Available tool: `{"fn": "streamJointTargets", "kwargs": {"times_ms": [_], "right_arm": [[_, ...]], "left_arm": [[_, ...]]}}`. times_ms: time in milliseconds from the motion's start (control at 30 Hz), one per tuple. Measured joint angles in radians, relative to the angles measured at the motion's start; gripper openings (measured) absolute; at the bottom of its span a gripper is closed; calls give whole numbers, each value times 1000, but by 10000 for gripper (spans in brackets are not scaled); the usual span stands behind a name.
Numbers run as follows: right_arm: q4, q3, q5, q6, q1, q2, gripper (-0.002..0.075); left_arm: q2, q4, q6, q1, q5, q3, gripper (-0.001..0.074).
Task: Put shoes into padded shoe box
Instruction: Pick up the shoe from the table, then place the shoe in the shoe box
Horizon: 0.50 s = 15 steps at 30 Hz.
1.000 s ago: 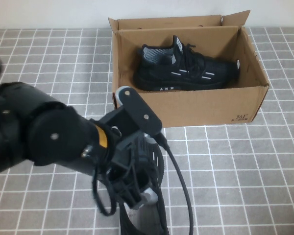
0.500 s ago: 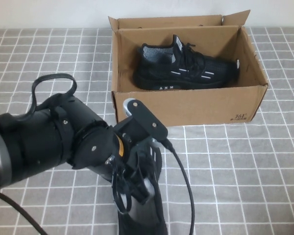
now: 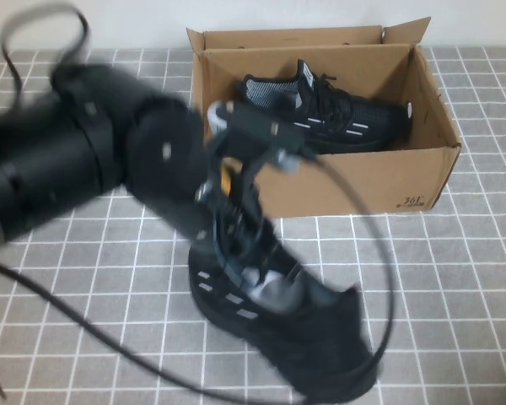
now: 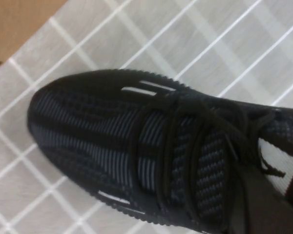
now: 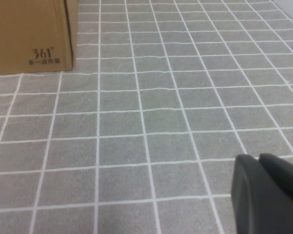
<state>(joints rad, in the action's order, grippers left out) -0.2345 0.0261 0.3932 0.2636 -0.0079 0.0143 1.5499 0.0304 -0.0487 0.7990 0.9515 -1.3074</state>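
While the left arm [image 3: 76, 169] fills the area left of the cardboard shoe box [image 3: 320, 186] in the high view, its left gripper [image 3: 246, 268] hangs in front of the box's front wall, clamped on the heel opening of one shoe [image 3: 278, 325]. That shoe is blurred — it stretches from the gripper away from the box, its heel pointing off toward the near edge, and whether its sole rests on the grey tiled counter [image 3: 455, 278] or hangs just over it cannot be told. White dash marks show along its side. A black cable [image 3: 379, 278] loops from the arm's wrist around the shoe on the side nearer the box's printed corner.

From the left wrist view the same shoe [image 4: 151, 151] shows its knit toe and black laces, with a cardboard corner of the box [image 4: 19, 22] just beyond the toe.

Inside the box, the other shoe [image 3: 337, 118] lies on its sole along the back wall, heel toward the arm's side, toe toward the far end wall.

Right of the box, out of the high view, the right gripper [image 5: 271, 195] sits low over the counter, well apart from the printed front corner [image 5: 44, 52] — only one dark edge of it shows, and it is closed.
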Motion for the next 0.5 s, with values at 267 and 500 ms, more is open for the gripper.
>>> {"fn": "streamJointTargets", "kwargs": {"times_ms": [267, 500], "right_arm": [[0, 0, 0, 0, 0, 0, -8], [0, 0, 0, 0, 0, 0, -8]], "left_arm": [[3, 79, -149, 0, 97, -241, 14], [32, 70, -231, 0, -52, -364, 14]]}}
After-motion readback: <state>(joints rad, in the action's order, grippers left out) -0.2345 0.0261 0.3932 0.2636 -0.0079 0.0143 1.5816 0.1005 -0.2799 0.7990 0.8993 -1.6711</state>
